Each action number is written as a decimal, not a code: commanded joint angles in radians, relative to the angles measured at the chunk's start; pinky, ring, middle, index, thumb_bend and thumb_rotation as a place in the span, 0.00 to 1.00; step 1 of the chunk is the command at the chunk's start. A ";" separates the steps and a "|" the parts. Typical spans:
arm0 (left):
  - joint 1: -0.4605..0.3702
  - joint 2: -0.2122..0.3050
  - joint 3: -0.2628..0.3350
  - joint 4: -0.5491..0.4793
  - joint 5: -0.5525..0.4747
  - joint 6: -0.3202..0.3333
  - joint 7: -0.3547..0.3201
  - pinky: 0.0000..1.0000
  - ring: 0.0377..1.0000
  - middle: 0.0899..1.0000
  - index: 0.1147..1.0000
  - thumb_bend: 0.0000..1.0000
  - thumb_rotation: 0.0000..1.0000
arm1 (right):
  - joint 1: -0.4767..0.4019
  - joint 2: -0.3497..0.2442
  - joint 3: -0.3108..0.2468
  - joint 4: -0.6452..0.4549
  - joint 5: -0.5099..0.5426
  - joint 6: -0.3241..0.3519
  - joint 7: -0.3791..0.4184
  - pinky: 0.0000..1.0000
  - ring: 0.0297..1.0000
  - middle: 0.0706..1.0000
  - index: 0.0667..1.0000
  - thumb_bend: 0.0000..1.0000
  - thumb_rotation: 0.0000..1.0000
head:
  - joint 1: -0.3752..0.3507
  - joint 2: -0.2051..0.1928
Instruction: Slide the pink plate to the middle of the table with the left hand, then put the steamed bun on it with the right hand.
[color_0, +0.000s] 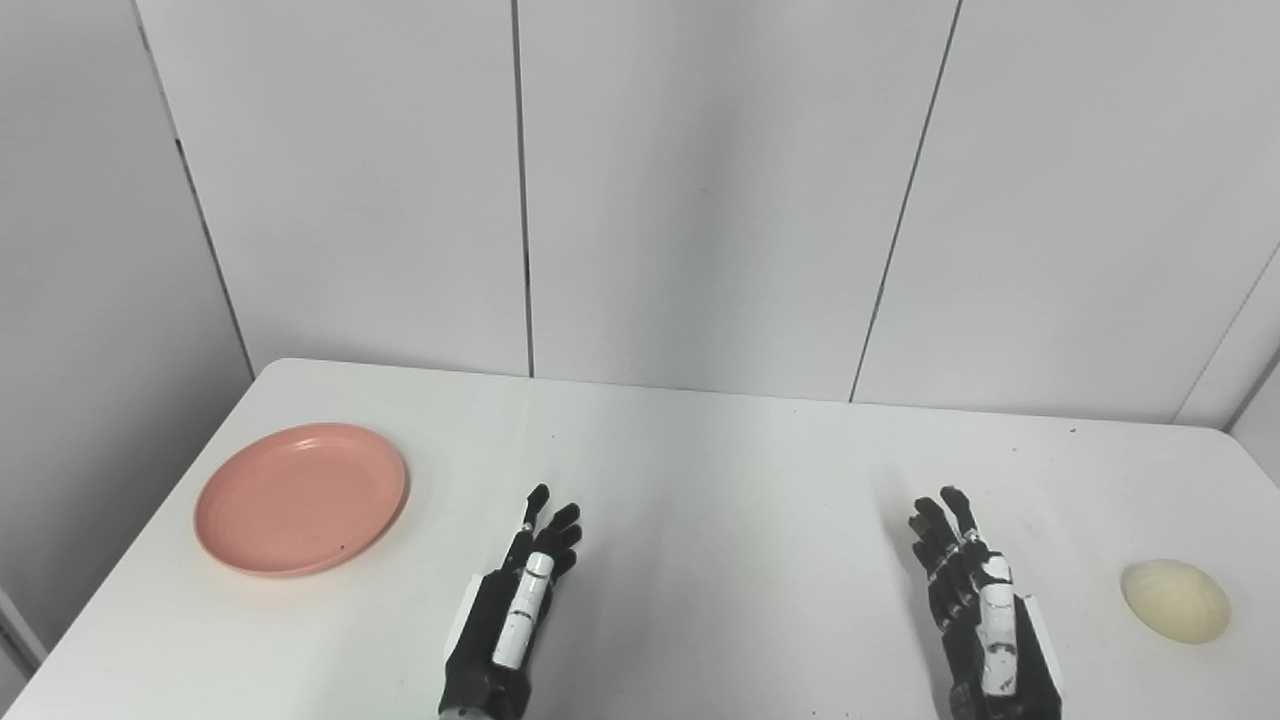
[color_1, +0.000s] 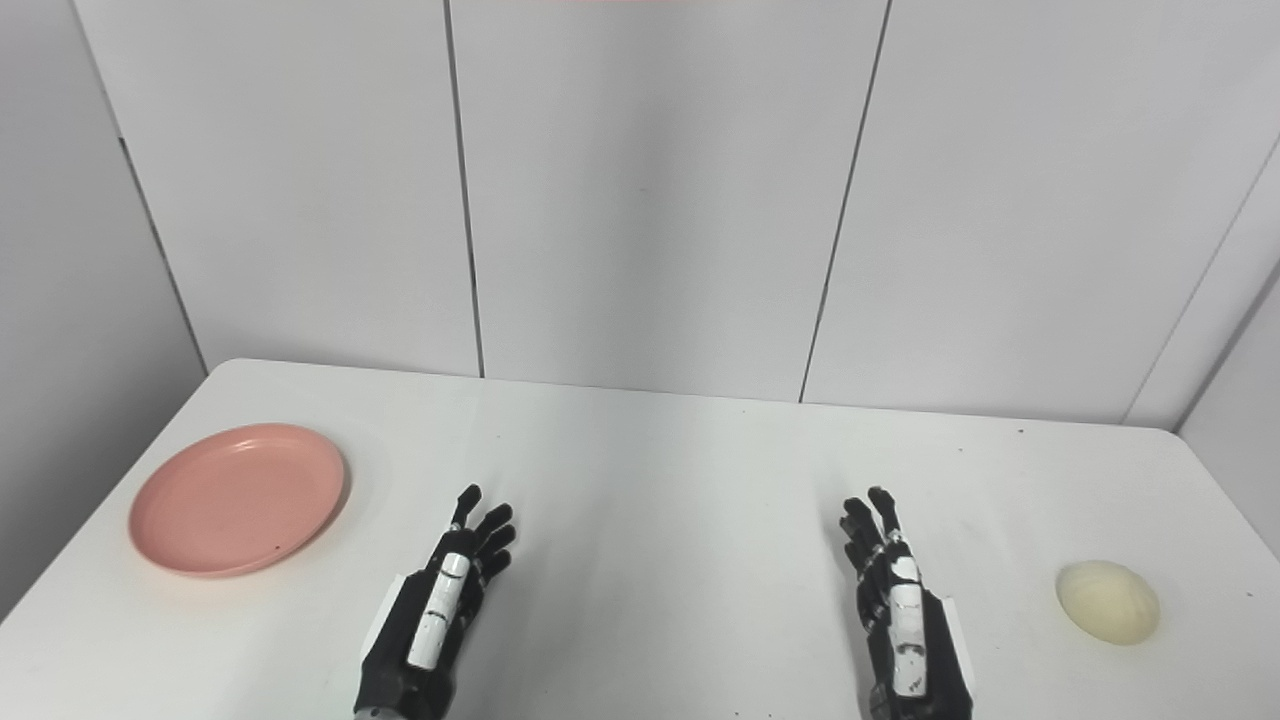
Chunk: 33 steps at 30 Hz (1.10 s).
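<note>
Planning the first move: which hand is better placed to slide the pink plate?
Left. The left hand is open and nearest the pink plate at the table's left; the right hand sits by the steamed bun.

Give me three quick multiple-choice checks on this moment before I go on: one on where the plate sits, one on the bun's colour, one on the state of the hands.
1. Where is the pink plate?
A. Left side of the table, left of the left hand
B. Middle of the table, between the hands
C. Right side, next to the bun

2. What colour is the steamed bun?
A. Dark brown
B. Pale cream
C. Green

3. What are the left hand and right hand doing?
A. Each is shut on something
B. The right hand holds the bun
C. Both are open and hold nothing

Answers:
1 A: the plate lies near the left edge of the table, apart from the left hand.
2 B: the bun is pale cream, lying right of the right hand.
3 C: both hands have fingers apart, touching neither plate nor bun.
</note>
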 joint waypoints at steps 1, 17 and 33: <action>0.004 -0.008 -0.005 0.046 0.009 -0.043 -0.003 0.93 0.92 0.92 1.00 0.60 0.88 | 0.054 -0.001 -0.008 0.087 0.003 -0.039 0.014 1.00 0.95 0.93 0.97 0.68 1.00 | -0.002 0.002; 0.014 -0.005 -0.029 0.039 0.103 -0.160 0.024 0.86 0.89 0.90 1.00 0.55 0.91 | 0.074 -0.006 -0.006 0.041 0.012 -0.009 0.019 1.00 0.95 0.93 0.97 0.68 1.00 | -0.002 0.028; -0.156 0.029 0.093 -0.152 0.067 -0.168 0.076 0.75 0.78 0.78 0.85 0.80 0.91 | 0.106 -0.035 -0.017 -0.016 0.087 0.057 0.043 1.00 0.96 0.93 1.00 0.68 1.00 | -0.020 0.059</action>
